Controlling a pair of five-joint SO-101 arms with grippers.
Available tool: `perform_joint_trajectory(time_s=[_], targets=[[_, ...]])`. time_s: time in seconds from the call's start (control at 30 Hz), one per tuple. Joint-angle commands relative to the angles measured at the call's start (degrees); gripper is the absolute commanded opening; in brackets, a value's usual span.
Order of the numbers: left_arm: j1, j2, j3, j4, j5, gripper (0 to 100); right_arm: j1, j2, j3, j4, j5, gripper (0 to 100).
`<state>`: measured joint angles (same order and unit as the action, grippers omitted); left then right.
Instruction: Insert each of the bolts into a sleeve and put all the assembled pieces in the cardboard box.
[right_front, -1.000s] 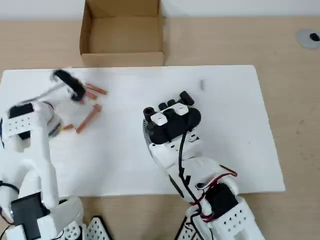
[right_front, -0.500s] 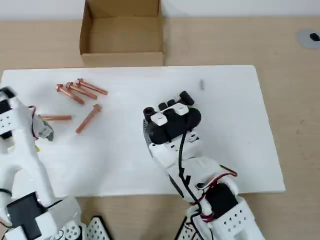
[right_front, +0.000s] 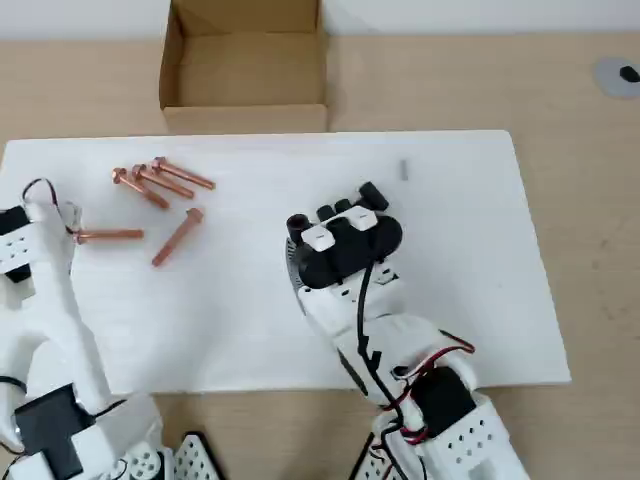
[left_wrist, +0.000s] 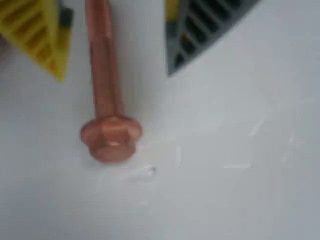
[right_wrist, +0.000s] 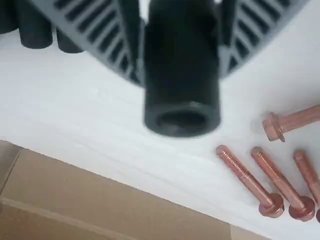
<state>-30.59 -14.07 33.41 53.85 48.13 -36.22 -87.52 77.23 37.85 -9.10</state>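
1. High view: see one bolt (right_front: 112, 236) flat on white mat (right_front: 450, 250), far left; four spare bolts (right_front: 160, 180) just right of it; cardboard box (right_front: 245, 118) beyond, on wooden tabletop (right_front: 580, 200).
2. Left wrist: see left end effector (left_wrist: 115, 72) open, straddling the shank, unclamped. Judge bolt rigid, light, prone to roll; grip mid-shank.
3. Right wrist: see right end effector (right_wrist: 182, 70) clamped on black sleeve (right_wrist: 182, 115), bore unobstructed.

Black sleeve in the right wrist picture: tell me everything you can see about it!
The black sleeve is a short, smooth tube, plastic or rubber by its look, with a round hollow opening at its free end. It is gripped between the two ribbed grey fingers of the right end effector, open end sticking out past them. The white mat lies behind it; whether they touch is unclear. The copper bolts lie apart from it.
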Motion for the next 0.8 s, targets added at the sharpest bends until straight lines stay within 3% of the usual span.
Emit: perform_joint_trajectory(time_s=[0.0,0.5,0.63,0.77], targets=[[1.76,-0.31,1.49,-4.04,2.55,15,0.75,-0.13,-4.0,0.0,-0.44,0.9],[3.78,-0.22,2.64,-5.1,5.98,15,0.75,-0.13,-2.42,0.0,-0.44,0.9],[3.87,1.36,0.44,-2.29,2.46,15,0.75,-0.13,-2.59,0.0,-2.46,0.9],[3.78,6.29,-6.95,5.54,2.11,15,0.75,-0.13,-2.51,0.0,-2.46,0.9]])
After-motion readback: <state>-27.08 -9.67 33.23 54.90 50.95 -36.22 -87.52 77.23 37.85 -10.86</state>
